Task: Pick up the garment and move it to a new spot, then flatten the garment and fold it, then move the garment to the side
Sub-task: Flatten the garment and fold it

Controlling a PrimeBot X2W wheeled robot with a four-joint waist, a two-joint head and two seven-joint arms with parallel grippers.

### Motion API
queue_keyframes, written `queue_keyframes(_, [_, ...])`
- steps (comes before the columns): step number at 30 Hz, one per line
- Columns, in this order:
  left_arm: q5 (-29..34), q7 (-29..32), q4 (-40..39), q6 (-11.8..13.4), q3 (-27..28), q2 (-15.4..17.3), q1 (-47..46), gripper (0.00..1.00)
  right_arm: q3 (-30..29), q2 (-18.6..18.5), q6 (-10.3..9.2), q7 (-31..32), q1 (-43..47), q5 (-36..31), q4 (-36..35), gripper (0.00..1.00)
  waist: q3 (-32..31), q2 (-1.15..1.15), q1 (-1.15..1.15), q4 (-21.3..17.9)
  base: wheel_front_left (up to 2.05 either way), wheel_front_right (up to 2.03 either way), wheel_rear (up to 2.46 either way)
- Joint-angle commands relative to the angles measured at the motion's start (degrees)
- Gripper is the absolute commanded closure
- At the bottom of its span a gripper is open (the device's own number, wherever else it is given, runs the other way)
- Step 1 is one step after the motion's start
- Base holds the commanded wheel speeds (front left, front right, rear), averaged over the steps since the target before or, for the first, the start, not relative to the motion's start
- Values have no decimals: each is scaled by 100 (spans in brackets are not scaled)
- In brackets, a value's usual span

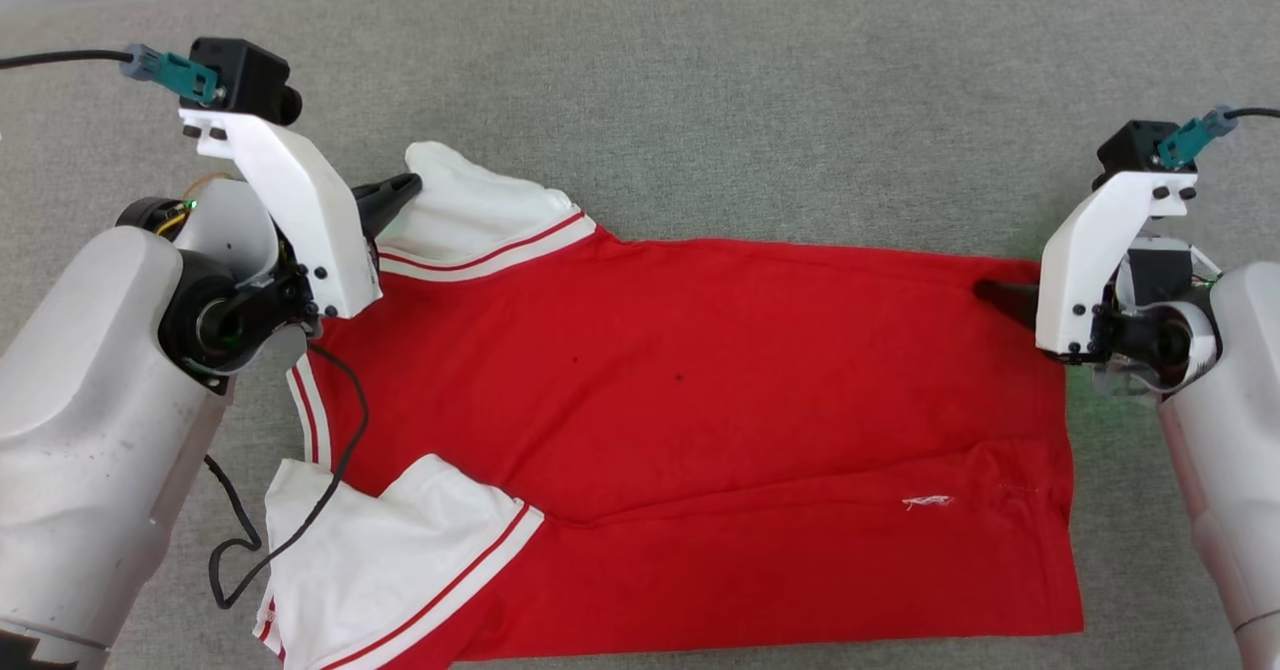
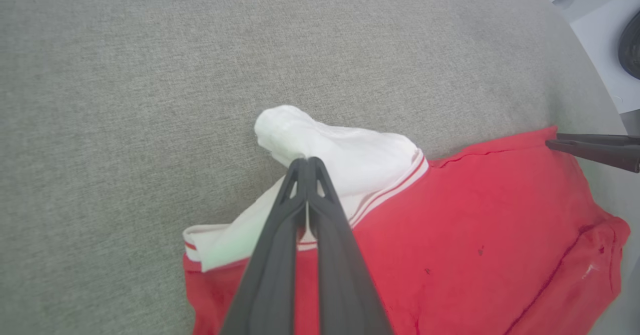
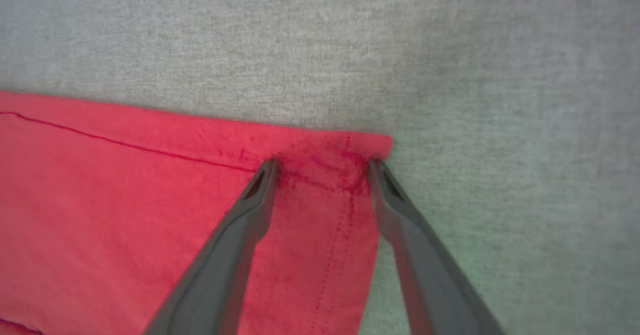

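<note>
**Far edge held at both ends: sleeve pinched, hem corner straddled**

Left gripper (image 2: 306, 163): fingers pressed together, tips nipping the far white sleeve (image 2: 350, 145), whose cloth bunches up around them. I read this as a true pinch, anchoring the collar end.

Right gripper (image 3: 322, 167): fingers spread wide with nothing between them, tips down on either side of the far hem corner (image 3: 372, 147). My judgement is that it is set to close on that corner, so the far edge can be drawn taut between the two arms.

The garment (image 1: 700, 400) lies sideways on the grey upholstered surface (image 1: 760, 100), collar end to my left, hem to my right, mostly flat. One long crease runs along the near part. The near sleeve (image 1: 390, 540) is splayed, and a loose black cable (image 1: 345, 450) from the left arm hangs over it, which is a snag risk.

Room: bare grey cloth beyond the far edge and past the hem. The left wrist view shows the surface's rounded corner (image 2: 565, 30) further out, so any pull to the right has a limit
</note>
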Motion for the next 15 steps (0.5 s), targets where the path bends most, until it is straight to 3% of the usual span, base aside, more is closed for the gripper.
queue_keyframes(1, [20,-28,-14,-27,-26,11,-51,100,95,185,0,115,217,46,244,100,38,0,1,23,0,0,0])
queue_keyframes(7, [-14,-116,8,-31,-53,85,-49,100,206,68,-1,62,50,27,172,100,63,0,1,20,0,0,0])
queue_keyframes(15, [-128,-567,-44,-33,82,247,441,100,292,-314,-2,-462,216,135,-641,100,-387,0,1,6,0,0,0])
